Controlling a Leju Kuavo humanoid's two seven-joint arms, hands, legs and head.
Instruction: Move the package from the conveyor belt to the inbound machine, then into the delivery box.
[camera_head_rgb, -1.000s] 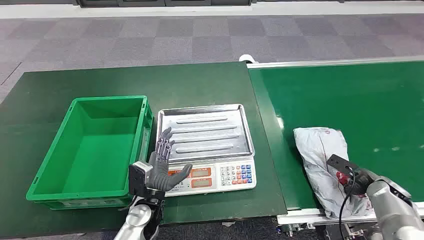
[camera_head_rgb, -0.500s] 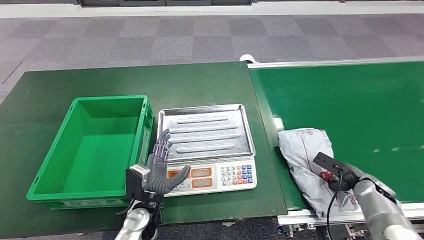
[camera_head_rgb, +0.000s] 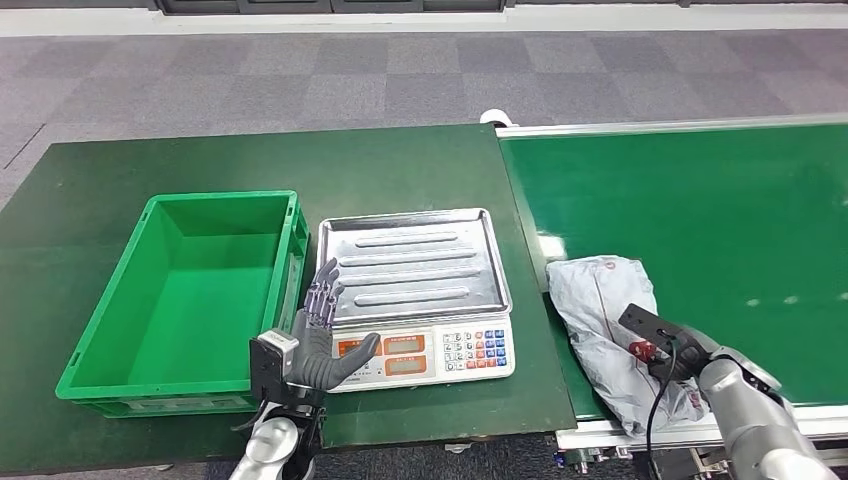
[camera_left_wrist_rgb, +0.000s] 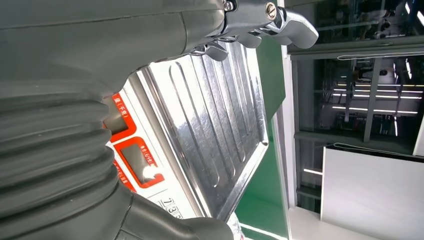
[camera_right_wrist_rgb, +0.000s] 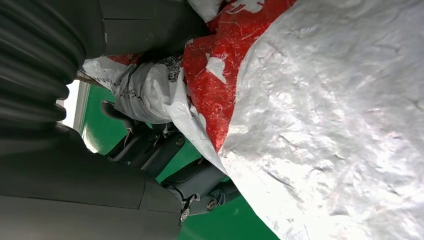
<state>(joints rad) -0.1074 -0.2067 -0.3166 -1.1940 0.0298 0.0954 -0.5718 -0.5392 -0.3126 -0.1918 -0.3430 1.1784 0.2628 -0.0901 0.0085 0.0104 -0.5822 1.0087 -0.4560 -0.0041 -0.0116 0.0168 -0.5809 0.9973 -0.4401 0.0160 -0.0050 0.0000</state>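
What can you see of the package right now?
The package is a grey-white crinkled plastic mailer bag with red print, soft and wrinkled. It lies flat on the green conveyor belt at its near left edge, next to the scale on the table. The right hand grips its near end, bunching the film in the fingers. Contents cannot be told.

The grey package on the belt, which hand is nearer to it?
Right. The right hand grips the package at its near end on the conveyor belt; the left hand hovers open by the scale, apart from it.
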